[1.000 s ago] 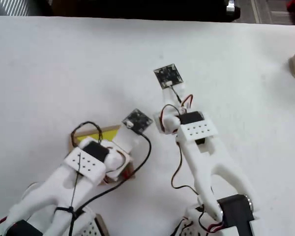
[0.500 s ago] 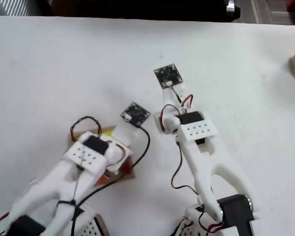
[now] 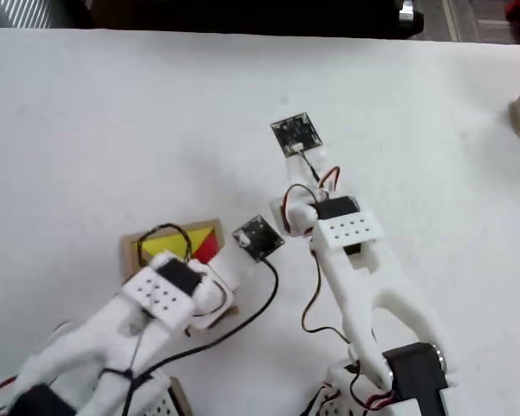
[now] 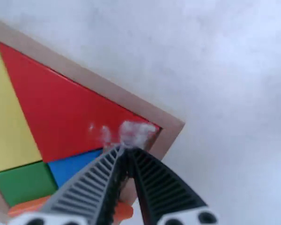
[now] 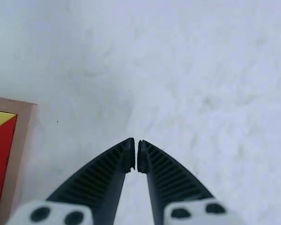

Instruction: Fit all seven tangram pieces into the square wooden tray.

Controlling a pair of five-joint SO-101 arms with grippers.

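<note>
White desk [image 3: 87,113] runs across the high view, and the square wooden tray [image 3: 128,247] lies near its front, half under my left arm [image 3: 95,338]; a yellow piece [image 3: 169,241] and a red piece [image 3: 206,250] show inside it, while my right arm [image 3: 364,286] stands off to the side over bare desk. From my left wrist, my left end effector [image 4: 126,151] is pinched together with nothing in it, its tip low over the tray's corner where the red piece meets a blue piece [image 4: 72,166]. A green piece [image 4: 21,183] and an orange piece [image 4: 124,211] lie beside those. I count five colours and cannot tell whether all seven are seated. From my right wrist, my right end effector [image 5: 135,154] is all but closed and empty above the desk, with the tray's rim at the edge. I judge these pieces to be thin, stiff, light and smooth, so once flush they offer no edge to pinch. Pressing or nudging with closed tips suits them better, and a loose one I would take across its thin edges. The tray looks light enough to slide if I push hard.
</note>
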